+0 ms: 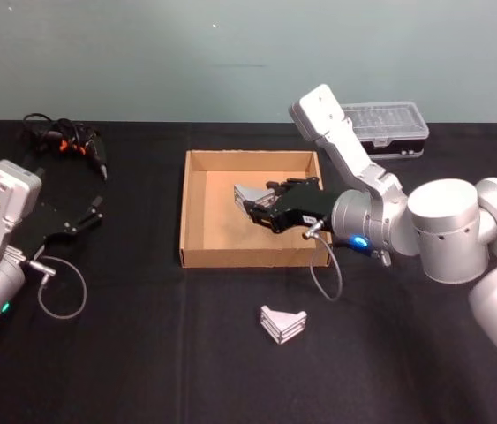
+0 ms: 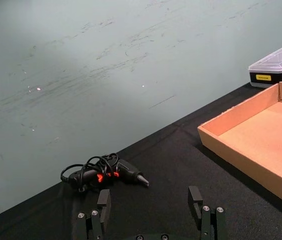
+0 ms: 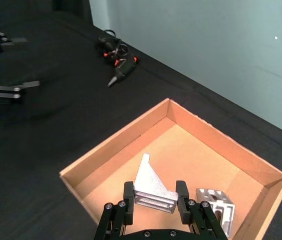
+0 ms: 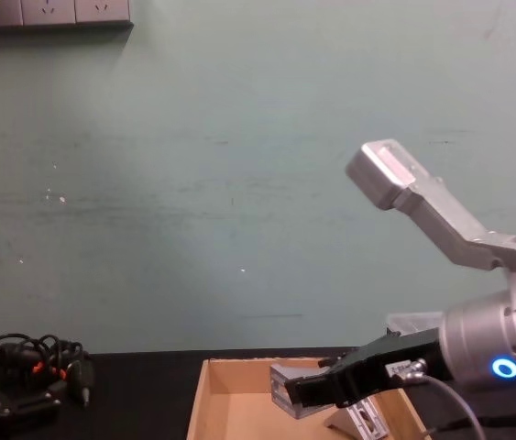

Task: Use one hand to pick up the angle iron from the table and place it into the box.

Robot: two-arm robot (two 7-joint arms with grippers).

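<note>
Item: right gripper (image 1: pixel 261 208), over the box (image 1: pixel 230 257) interior, pinched on an angle iron (image 3: pixel 147 176) across its base flange. On the box floor, just beside the held piece: second angle iron (image 3: pixel 215 204). Well left of the box: left gripper (image 2: pixel 150 200), fingers spread, idle. Risk, as judged: if released above the floor, likely to tip or clatter onto its neighbour; a sticking finger could drag it askew. Supplied by right wrist view: the pinch and the neighbour. Supplied by head view instead: third angle iron (image 1: pixel 282 324) on the table (image 1: pixel 142 353), just outside the box's front wall.
</note>
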